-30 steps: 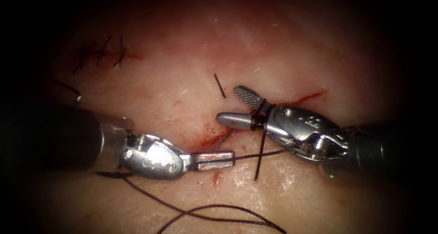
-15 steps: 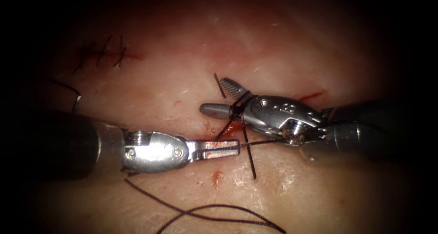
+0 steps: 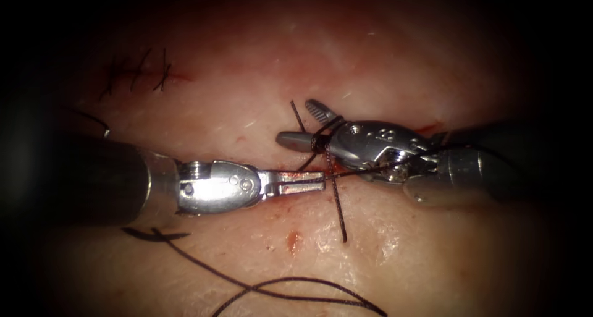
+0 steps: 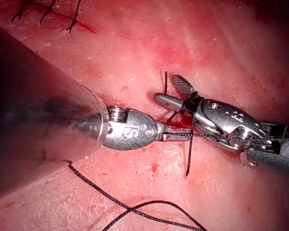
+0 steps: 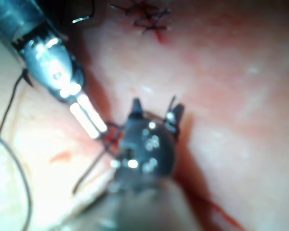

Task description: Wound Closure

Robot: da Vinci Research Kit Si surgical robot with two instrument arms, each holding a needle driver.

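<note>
Thread (image 3: 336, 199) wraps the right hand (image 3: 302, 126), its jaws apart beside the short free end (image 3: 298, 115), while the left hand (image 3: 321, 181), clamped on thread, lies just below.

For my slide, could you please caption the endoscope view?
Left tool holds thread; loops wrap the open right tool over the cut.

Surgical training bench: pale tissue (image 3: 383, 57) bearing a stitched cut (image 3: 139, 73), loose dark thread (image 3: 278, 286), and red fluid (image 3: 293, 240).
</note>
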